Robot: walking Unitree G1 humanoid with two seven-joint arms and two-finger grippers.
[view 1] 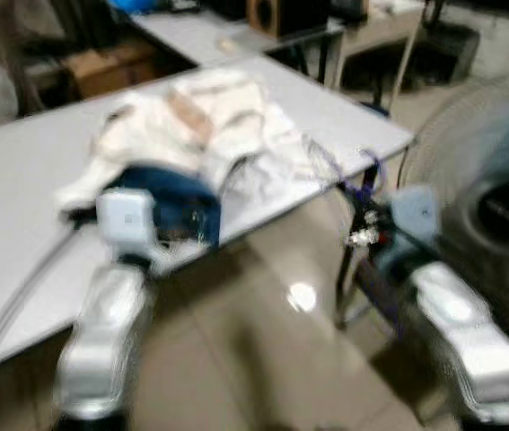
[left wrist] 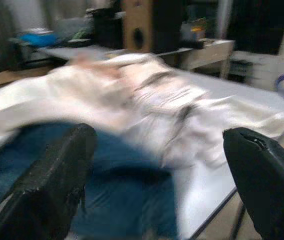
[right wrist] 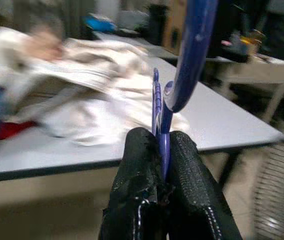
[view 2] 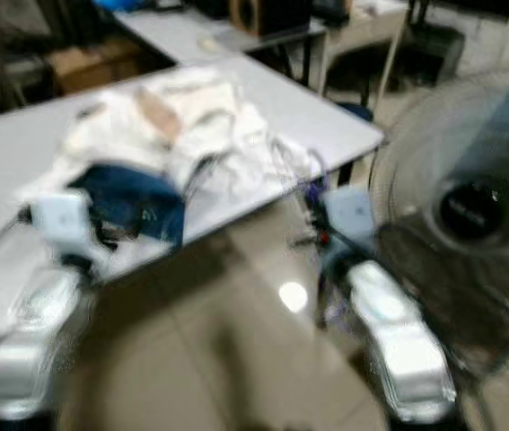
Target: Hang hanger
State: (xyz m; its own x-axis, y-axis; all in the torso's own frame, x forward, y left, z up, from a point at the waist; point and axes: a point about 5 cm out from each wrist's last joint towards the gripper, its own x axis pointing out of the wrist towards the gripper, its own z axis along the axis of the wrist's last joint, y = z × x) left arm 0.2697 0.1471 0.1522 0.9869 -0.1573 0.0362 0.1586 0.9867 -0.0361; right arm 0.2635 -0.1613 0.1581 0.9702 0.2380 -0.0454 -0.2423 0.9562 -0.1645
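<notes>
A blue plastic hanger (right wrist: 182, 65) is pinched between the two black fingers (right wrist: 136, 190) of my right gripper (right wrist: 160, 150), which is shut on it; in the left eye view the blue hanger (view 1: 364, 180) sticks up by the table's right corner. My left gripper (left wrist: 157, 165) stands open, its fingers (left wrist: 56, 175) wide apart over a pile of clothes: white garments (view 1: 209, 126) and a dark blue one (view 1: 173, 202) on the grey table (view 1: 21, 171). All views are blurred by motion.
A large standing fan (view 1: 496, 206) is close on the right. Behind the table stand another table (view 1: 200, 31), a wooden speaker box (view 1: 267, 13) and a desk. Tiled floor (view 1: 263, 350) lies below between my arms.
</notes>
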